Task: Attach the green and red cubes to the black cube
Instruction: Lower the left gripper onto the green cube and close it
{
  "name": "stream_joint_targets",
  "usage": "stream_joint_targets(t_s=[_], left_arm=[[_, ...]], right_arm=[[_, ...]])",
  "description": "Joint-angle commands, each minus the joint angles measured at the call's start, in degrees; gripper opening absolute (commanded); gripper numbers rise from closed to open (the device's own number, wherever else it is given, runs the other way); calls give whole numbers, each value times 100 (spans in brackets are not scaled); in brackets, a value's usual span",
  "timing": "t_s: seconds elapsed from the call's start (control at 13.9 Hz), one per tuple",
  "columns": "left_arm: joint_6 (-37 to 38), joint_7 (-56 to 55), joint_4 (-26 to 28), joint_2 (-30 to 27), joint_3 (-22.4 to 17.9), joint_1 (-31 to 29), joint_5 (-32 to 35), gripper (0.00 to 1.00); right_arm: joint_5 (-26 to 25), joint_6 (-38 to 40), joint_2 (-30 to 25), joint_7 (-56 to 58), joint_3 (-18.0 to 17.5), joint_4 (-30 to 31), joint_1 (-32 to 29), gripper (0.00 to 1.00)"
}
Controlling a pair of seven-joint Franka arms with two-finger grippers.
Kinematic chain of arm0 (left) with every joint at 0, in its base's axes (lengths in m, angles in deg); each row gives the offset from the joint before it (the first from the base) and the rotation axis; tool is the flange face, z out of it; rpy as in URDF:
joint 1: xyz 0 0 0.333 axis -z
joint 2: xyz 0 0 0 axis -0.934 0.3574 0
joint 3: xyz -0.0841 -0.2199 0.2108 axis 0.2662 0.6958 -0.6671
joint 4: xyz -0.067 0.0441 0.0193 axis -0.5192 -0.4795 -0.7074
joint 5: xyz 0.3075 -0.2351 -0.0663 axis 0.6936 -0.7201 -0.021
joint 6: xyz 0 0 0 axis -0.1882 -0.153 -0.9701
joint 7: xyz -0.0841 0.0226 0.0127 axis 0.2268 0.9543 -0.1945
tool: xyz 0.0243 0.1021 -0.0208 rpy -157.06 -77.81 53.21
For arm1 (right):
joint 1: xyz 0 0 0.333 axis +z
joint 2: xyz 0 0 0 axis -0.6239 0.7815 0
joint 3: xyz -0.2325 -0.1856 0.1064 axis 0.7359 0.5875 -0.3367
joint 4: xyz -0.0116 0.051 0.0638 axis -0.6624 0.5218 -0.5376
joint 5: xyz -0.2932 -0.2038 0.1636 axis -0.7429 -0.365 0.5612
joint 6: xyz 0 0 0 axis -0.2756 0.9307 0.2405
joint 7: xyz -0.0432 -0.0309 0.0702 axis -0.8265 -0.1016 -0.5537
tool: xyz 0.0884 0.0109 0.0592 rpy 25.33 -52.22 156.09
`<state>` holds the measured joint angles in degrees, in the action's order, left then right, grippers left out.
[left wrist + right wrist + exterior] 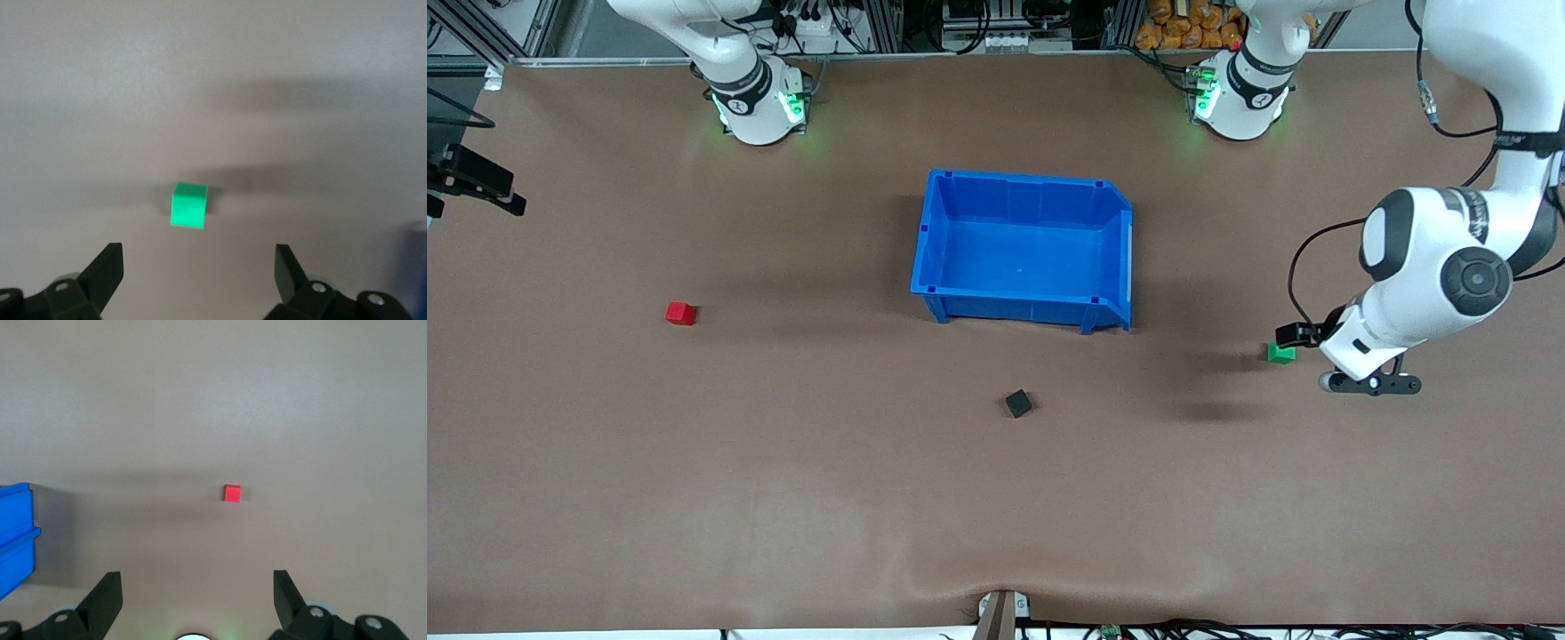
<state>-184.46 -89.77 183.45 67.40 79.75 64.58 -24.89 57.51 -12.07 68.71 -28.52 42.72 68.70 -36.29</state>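
Only the front view shows the black cube, which lies alone on the table, nearer to the camera than the blue bin, which holds nothing. The left wrist view shows the left gripper spread wide above the green cube. The right wrist view shows the right gripper, also spread, high over the red cube.

One high front camera, two wrist cameras looking down

The front view faces the arm bases across the brown surface. The left wrist view sits close above the small green cube; the right wrist view, higher, shares the small red cube and the blue plastic bin.
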Motion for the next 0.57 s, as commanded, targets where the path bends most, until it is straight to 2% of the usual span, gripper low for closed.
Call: stream_joint_targets(t_s=[0.0,0.5], left_arm=[[-564,81,189,193,33,-123,287,100],[-1348,99,216,879,24,-247,358,100]], right_arm=[[-56,-18,-49,33,36,4,103,100],[-73,44,13,33,36,12,94,100]])
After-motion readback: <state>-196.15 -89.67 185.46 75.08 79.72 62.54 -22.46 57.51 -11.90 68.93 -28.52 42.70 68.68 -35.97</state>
